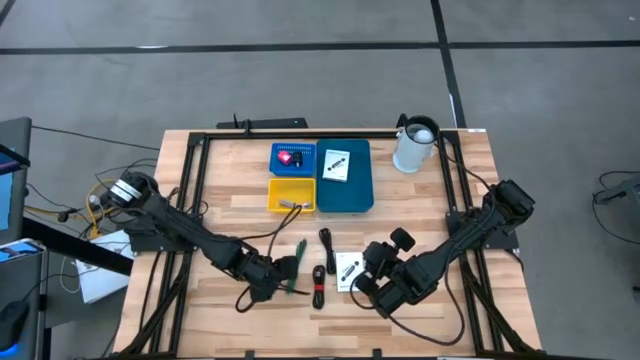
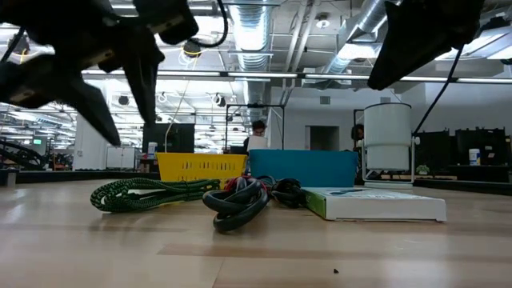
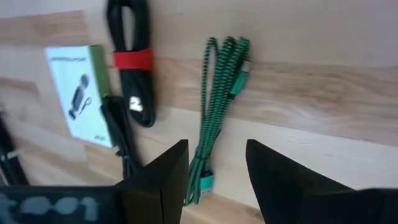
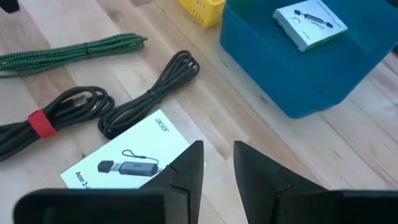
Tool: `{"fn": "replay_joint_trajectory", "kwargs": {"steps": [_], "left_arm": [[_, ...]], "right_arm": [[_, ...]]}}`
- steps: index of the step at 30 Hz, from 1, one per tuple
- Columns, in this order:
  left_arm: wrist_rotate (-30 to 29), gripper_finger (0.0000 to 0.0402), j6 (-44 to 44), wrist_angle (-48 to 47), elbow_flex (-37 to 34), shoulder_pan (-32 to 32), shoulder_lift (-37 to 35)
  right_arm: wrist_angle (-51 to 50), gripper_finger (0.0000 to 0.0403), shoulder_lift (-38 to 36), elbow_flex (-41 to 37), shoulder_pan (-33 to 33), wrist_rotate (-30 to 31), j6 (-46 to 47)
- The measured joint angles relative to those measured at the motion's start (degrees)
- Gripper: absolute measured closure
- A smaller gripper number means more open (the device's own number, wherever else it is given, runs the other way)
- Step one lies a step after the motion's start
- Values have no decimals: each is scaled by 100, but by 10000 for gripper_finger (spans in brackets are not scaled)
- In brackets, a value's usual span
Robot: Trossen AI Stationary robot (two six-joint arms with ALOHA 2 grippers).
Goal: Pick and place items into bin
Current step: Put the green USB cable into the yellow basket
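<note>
The left gripper [image 1: 283, 272] hangs low over the front-left part of the light wooden table [image 1: 200, 310], its two dark fingers [image 3: 163, 180] spread apart with nothing between them. Directly under it lies the coiled green-and-black braided cable [image 1: 298, 262], flat on the wood; in the left wrist view this cable [image 3: 219, 106] runs into the gap between the fingers.

Just to the right lies a coiled black cable bound with a red strap [image 1: 319, 283], and beside it a second black cable [image 1: 327, 243] bound with a dark tie. Next comes a flat white printed box with a green edge [image 1: 348, 271], showing a picture of a small USB device [image 4: 127, 166]. The right gripper [image 1: 368, 286] hovers over the right edge of this box, its fingers [image 4: 186, 168] parted by a narrow gap and holding nothing.

Toward the rear centre stand three bins, touching one another: a small blue mesh bin [image 1: 276, 152] containing a red-pink piece [image 1: 291, 158], a small yellow mesh bin [image 1: 275, 200] in front of it, and a large blue plastic bin [image 1: 358, 190] to the right holding a second white printed box [image 1: 336, 164]. A white jug [image 1: 415, 146] stands at the rear right.
</note>
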Motion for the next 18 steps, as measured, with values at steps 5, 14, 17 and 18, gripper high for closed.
{"fn": "replay_joint_trajectory", "kwargs": {"steps": [5, 14, 17, 18], "left_arm": [[-3, 248, 449, 84, 0, 15, 194], [1, 248, 1509, 485, 11, 119, 202], [68, 248, 1599, 517, 11, 205, 202], [100, 248, 1600, 535, 11, 235, 202]], "right_arm": [[-13, 321, 0, -2, 39, 2, -43], [-117, 321, 0, 0, 17, 11, -50], [-133, 321, 0, -1, 17, 11, -50], [-138, 321, 0, 0, 17, 11, -50]]}}
